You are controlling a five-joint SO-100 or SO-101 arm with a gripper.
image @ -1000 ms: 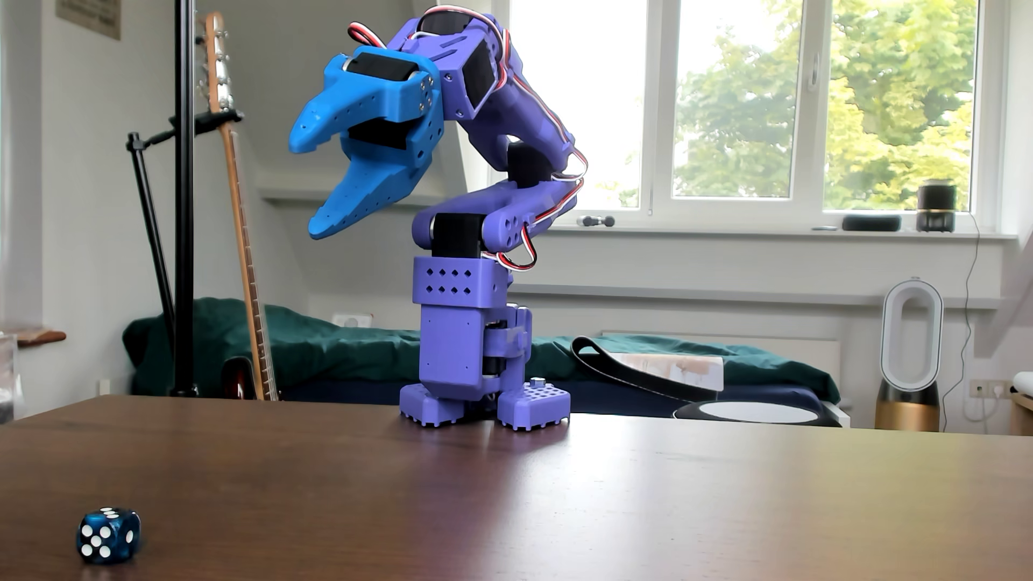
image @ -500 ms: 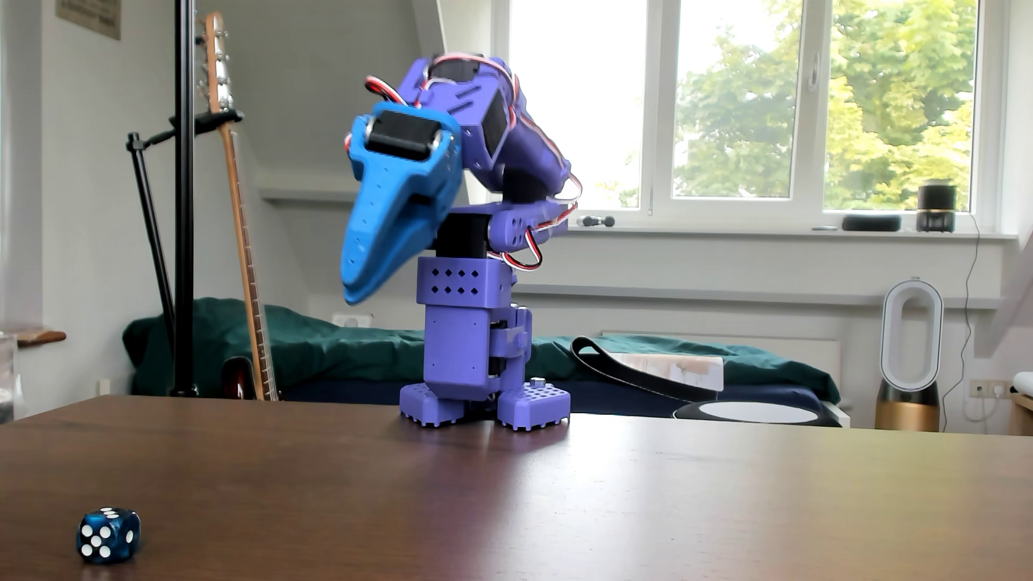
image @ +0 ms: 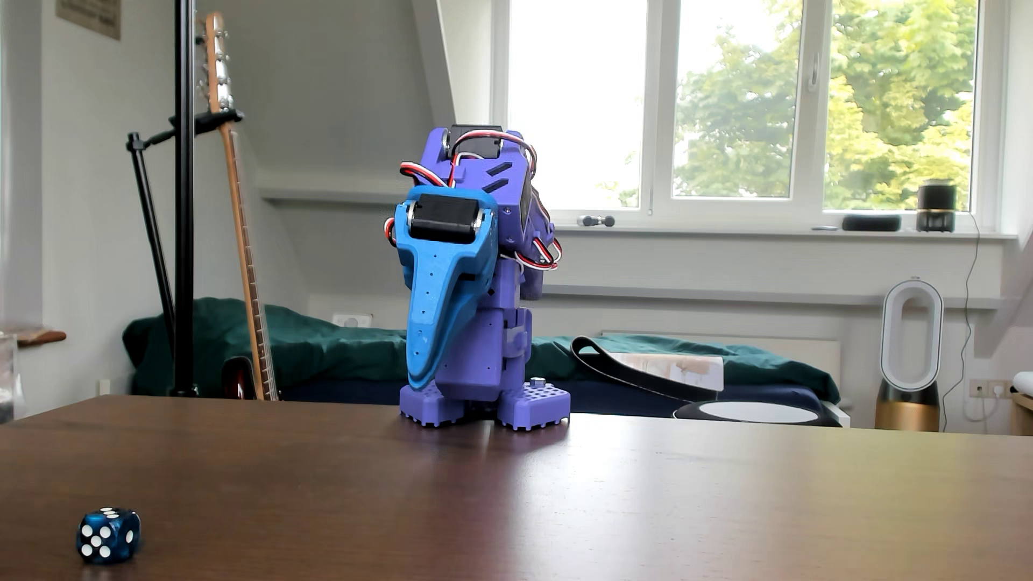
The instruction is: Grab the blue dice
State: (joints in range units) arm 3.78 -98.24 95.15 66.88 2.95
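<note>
The blue dice (image: 108, 535) rests on the dark wooden table (image: 559, 503) at the near left corner of this view, white pips facing the camera. The purple arm stands folded over its base at the table's far edge. Its bright-blue gripper (image: 418, 382) points straight down in front of the base, just above the table, with both jaws together and nothing between them. Gripper and dice are far apart, the dice much nearer the camera and to the left.
The arm's purple base (image: 483, 405) stands at the far table edge. Behind the table stand a black pole (image: 183, 195), a guitar (image: 240, 223), a bed with a green cover (image: 313, 346) and a fan (image: 908, 357).
The gripper was raised and wide open a second ago. It has since shut, swung right and dropped down in front of the base as the arm folded. The dice has not moved.
</note>
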